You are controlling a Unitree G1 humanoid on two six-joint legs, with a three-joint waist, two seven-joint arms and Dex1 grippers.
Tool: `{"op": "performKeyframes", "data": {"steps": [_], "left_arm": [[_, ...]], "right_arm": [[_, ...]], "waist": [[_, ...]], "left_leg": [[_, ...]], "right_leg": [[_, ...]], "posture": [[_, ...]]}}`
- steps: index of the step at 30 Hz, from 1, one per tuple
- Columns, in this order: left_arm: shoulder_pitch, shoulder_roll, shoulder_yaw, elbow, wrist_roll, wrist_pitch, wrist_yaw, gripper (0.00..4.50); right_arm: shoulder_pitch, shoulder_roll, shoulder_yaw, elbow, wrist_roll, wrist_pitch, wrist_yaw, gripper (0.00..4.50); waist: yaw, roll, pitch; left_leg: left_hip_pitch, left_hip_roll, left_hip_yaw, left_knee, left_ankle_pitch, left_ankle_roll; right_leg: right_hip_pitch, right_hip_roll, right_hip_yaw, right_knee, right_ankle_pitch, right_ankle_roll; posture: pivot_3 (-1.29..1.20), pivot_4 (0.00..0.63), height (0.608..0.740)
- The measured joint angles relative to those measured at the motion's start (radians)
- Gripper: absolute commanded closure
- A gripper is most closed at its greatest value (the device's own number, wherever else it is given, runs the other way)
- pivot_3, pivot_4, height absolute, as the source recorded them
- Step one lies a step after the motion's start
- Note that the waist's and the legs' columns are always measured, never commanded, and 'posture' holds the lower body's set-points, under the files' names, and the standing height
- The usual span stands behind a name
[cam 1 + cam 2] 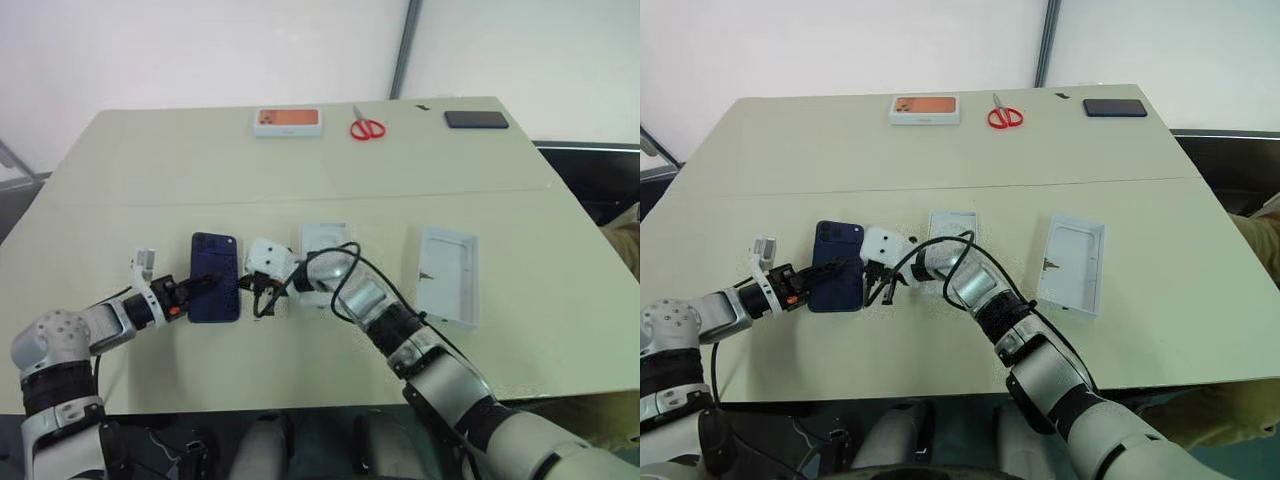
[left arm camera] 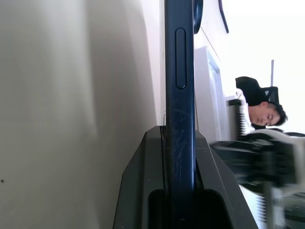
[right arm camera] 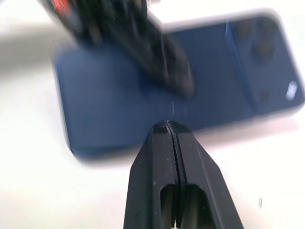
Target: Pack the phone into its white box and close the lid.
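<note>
Left fingers [image 1: 205,283]: pinching the phone [image 1: 215,272] by its edge.
Right fingers [image 3: 170,128]: pressed together, holding nothing.
Risk: phone slipping sideways, grip being narrow.

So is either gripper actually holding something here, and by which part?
The left gripper is shut on the phone, jaws pinching its long side edge, one on each face. The right gripper is shut and holds nothing.

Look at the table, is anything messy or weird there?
Nothing is spilled or broken. The one odd thing: the phone is pinched by its edge in the left tool instead of sitting in the white box. The lid lies apart from it, inner face up, slightly tilted. The scissors lie neatly at the far edge.
</note>
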Motion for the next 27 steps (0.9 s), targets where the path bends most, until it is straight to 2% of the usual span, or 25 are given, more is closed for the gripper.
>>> {"op": "performKeyframes", "data": {"steps": [2,5,10,16,18,27], "left_arm": [[-0.006,-0.011,0.032,0.012,-0.021,0.019,0.020,4.49],[-0.009,-0.018,0.064,0.020,-0.039,0.031,0.039,4.50],[-0.007,-0.037,0.093,0.013,-0.063,0.029,0.063,4.50],[-0.006,-0.064,0.104,-0.025,-0.095,0.035,0.091,4.50],[-0.007,-0.072,0.104,-0.033,-0.104,0.035,0.104,4.50],[-0.017,-0.103,0.079,-0.072,-0.112,0.024,0.142,4.50]], "right_arm": [[-0.001,-0.002,-0.045,-0.043,0.049,0.053,0.006,4.50],[-0.001,-0.023,-0.113,-0.109,0.142,0.148,0.039,3.63],[0.034,-0.140,-0.125,-0.226,0.181,0.214,0.105,1.05],[0.121,-0.365,-0.035,-0.386,0.164,0.216,0.234,1.05],[0.129,-0.411,-0.014,-0.421,0.150,0.199,0.248,1.05],[0.189,-0.527,0.069,-0.433,0.040,0.103,0.262,1.05]], "waist": [[0.001,-0.001,0.001],[-0.001,-0.002,0.001],[0.002,-0.003,0.002],[0.002,-0.004,0.002],[0.001,-0.004,0.002],[0.004,-0.009,0.005]], "left_leg": [[0.000,0.000,0.000,0.000,0.000,0.000],[-0.001,0.000,0.000,0.000,0.000,0.000],[-0.002,0.000,0.001,-0.002,0.000,0.000],[-0.016,0.000,0.001,0.001,0.000,-0.001],[-0.016,0.000,0.001,0.001,0.001,-0.001],[-0.016,0.000,0.001,0.001,0.001,-0.001]], "right_leg": [[-0.001,0.000,0.000,0.000,0.000,0.000],[-0.001,0.000,0.000,0.000,0.000,0.000],[-0.001,-0.001,0.000,-0.002,0.000,0.000],[-0.014,-0.001,0.000,-0.001,0.000,0.000],[-0.014,0.000,0.000,-0.001,0.000,0.000],[-0.014,0.000,-0.001,-0.001,0.000,0.000]], "posture": [[0.00,0.150,0.740],[0.00,0.150,0.740],[0.00,0.150,0.740],[0.00,0.150,0.740],[0.00,0.150,0.740],[0.00,0.150,0.740]]}}
